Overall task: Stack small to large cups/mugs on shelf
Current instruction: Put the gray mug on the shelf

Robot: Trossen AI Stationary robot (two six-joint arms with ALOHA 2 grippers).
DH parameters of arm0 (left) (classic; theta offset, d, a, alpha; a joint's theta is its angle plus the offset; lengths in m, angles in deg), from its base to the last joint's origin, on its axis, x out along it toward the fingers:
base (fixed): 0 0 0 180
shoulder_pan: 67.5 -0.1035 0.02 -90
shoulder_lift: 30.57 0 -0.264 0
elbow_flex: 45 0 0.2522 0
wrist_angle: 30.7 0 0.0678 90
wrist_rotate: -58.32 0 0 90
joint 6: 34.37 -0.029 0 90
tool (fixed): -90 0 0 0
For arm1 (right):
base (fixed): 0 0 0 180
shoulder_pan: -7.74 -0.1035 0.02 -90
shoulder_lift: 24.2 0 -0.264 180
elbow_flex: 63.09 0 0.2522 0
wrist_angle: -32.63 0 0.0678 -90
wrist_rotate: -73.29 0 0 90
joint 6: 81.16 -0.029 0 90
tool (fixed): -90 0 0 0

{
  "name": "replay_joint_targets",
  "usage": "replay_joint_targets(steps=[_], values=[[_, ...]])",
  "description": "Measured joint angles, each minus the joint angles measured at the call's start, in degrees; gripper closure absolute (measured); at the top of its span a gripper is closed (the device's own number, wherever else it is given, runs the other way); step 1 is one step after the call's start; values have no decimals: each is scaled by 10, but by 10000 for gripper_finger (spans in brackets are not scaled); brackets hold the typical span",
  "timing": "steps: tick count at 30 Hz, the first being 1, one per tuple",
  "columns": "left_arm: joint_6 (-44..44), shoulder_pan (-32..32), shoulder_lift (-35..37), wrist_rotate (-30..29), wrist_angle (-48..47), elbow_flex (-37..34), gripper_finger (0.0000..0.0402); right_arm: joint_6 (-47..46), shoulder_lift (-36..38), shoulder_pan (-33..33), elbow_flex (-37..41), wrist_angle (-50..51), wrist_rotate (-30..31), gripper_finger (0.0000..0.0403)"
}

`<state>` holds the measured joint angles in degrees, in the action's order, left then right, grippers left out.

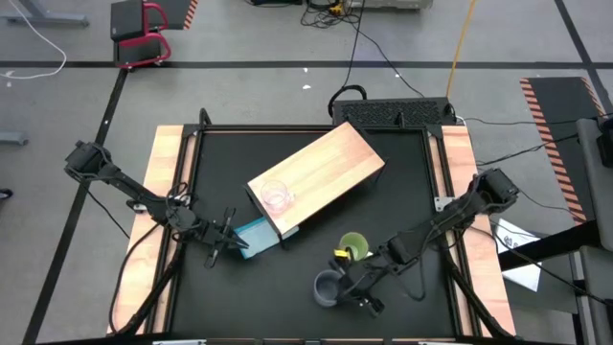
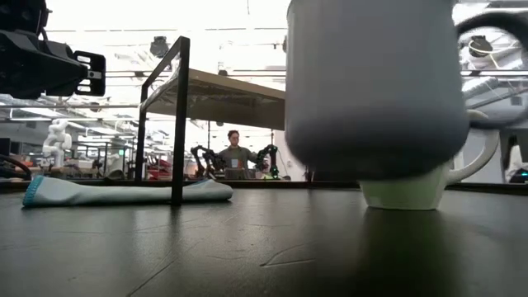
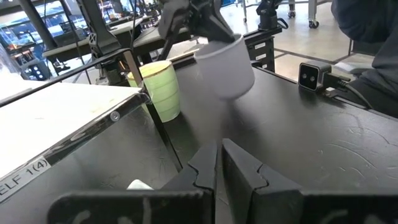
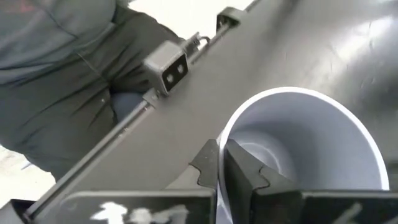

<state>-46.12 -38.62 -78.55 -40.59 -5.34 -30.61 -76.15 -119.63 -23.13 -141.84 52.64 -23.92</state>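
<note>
high view showed the long light-wood shelf (image 1: 318,178) lying slantwise on the black counter (image 1: 402,192), with the small clear glass cup (image 1: 275,196) on its near end. the right pincer (image 1: 347,285) was at the rim of the grey-blue handled mug (image 1: 329,287), just beside the light-green handled mug (image 1: 353,246). the left pincer (image 1: 228,241) hovered by the flat teal cloth (image 1: 257,236) at the shelf's corner.

right wrist view alone showed the grip: the two fingers were clamped on the grey-blue mug's wall (image 4: 292,155), one inside, one outside. low view alone showed that mug (image 2: 375,91) lifted clear of the counter, hanging in front of the green mug (image 2: 425,186), which stood on the surface. left wrist view showed the left pincer (image 3: 219,163) narrow, fingers almost together and holding nothing, with the raised mug (image 3: 225,62) beyond.
</note>
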Motion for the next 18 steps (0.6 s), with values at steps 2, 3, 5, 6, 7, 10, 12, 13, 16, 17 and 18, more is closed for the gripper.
replay_joint_targets(steps=[2,3,5,6,7,10,12,13,16,17,18], values=[[0,0,0,0,0,0,376,3,14,-3,0,4,6,401],[0,0,0,0,0,0,376,3,22,-5,0,8,15,401],[0,0,0,0,0,0,376,5,39,-7,0,20,27,401],[0,0,0,0,0,0,376,6,49,-7,0,33,31,401],[0,0,0,0,0,0,376,6,58,-7,0,43,31,401],[0,0,0,0,-1,0,376,3,83,-8,0,62,45,402],[0,0,0,0,-2,0,376,2,103,-8,2,75,56,402],[0,0,0,0,-4,0,376,2,112,-8,6,75,57,402],[0,0,0,0,-5,0,376,3,144,-8,25,87,57,402],[0,0,0,0,-6,0,376,3,154,-10,33,86,57,402],[0,0,0,0,-6,0,376,2,167,-12,42,84,58,402]])
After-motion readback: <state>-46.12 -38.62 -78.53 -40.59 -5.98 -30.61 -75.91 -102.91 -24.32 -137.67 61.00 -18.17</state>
